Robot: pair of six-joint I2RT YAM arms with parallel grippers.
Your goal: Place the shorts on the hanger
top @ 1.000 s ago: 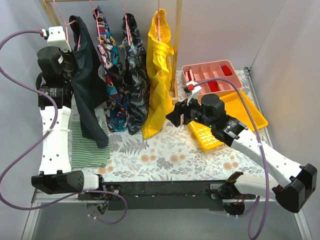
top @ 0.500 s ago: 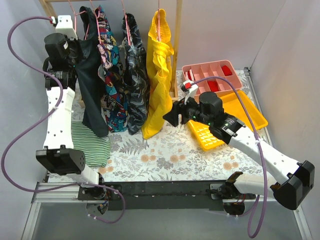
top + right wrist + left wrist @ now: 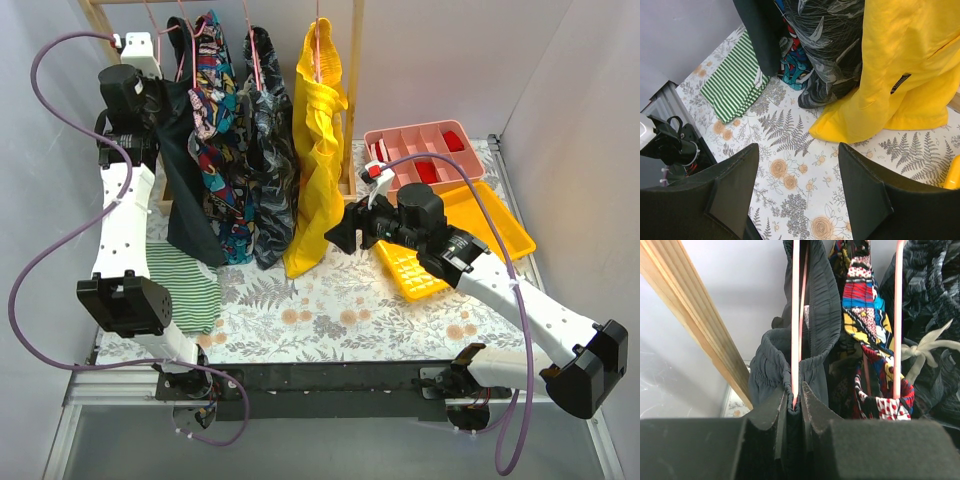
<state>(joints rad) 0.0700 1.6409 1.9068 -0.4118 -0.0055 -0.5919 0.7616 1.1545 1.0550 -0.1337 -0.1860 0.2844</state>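
from here the job looks mostly done. the shorts (image 3: 815, 340) are draped on the hanger (image 3: 796, 315): in the left wrist view the gathered waistband bunches around the thin pink wire, and from above the dark cloth hangs straight down at the left end of the row, just beside the multicoloured printed garment (image 3: 215, 150). my left gripper (image 3: 794, 405) has its jaws pressed together on the dark cloth, just below the pink wire; whether the wire is pinched too, i cannot tell. it holds the waistband up by the wooden rack post (image 3: 695, 325).

what i cannot confirm is the hook. its top runs out of the wrist view and is lost at the edge of the overhead view, so i can't say it sits on the rail.

my right gripper (image 3: 797, 190) stands with its jaws apart, holding nothing, low over the floral table cover near the hem of the yellow garment (image 3: 900, 65).

i judge what's left is to seat the hook if it isn't seated, let go, and back the left arm away without dragging the cloth off.
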